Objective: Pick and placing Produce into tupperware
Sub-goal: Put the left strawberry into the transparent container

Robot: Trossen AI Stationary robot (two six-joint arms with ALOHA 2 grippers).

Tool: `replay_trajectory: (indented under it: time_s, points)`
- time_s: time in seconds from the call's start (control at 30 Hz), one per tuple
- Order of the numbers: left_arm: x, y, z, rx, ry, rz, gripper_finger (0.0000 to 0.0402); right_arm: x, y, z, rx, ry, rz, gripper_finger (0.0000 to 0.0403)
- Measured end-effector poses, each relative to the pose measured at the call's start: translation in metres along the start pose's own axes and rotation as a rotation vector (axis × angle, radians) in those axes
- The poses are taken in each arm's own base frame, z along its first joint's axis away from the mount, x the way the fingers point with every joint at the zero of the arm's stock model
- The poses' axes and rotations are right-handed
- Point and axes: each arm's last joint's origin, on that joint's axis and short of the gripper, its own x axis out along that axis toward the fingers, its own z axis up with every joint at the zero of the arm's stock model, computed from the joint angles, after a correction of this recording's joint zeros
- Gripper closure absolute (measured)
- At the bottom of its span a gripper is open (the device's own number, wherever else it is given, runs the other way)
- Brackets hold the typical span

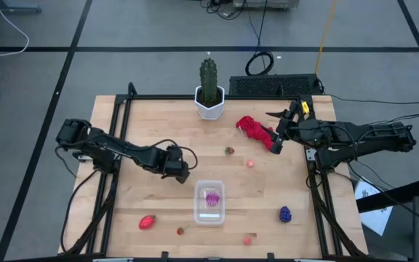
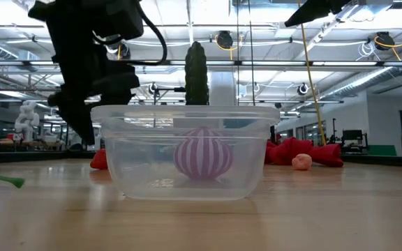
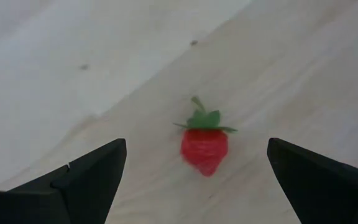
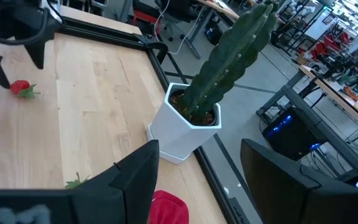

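Observation:
The clear tupperware [image 1: 198,211] [image 2: 138,160] stands near the table's near edge with a magenta striped piece [image 1: 212,198] [image 2: 202,155] inside. My left gripper [image 1: 174,169] [image 3: 196,144] hangs open just left of it. It points down over a red strawberry [image 3: 205,152] [image 4: 20,88] lying on the wood, a finger on either side and apart from it. My right gripper [image 1: 276,138] [image 4: 197,186] is open and raised by the red cloth [image 1: 253,128]. Also on the table are another strawberry [image 1: 148,222], a smaller one [image 1: 229,151], a purple grape bunch [image 1: 285,214] and a pink piece [image 1: 250,163].
A green cactus in a white hexagonal pot [image 1: 209,102] [image 4: 188,127] stands at the far edge, ahead of the right gripper. A tiny strawberry [image 1: 180,231] and a pink piece [image 1: 248,239] lie by the near edge. Black rails [image 1: 115,145] border the table's sides.

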Motion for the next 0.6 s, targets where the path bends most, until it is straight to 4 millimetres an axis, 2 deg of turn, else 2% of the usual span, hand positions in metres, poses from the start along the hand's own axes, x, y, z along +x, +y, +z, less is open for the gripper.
replay_trajectory:
  time_s: [0.13, 0.6]
  points:
    - [0.0069, -0.0001, -0.0017, 0.000, -0.006, -0.050, 0.0004, 0.0000, 0.0000, 0.0000, 0.000, 0.000, 0.000, 0.0183]
    - [0.0084, 0.0001, -0.0029, 0.009, 0.023, -0.054, 0.0004, 0.0000, 0.0000, 0.0000, 0.000, 0.000, 0.000, 0.0183]
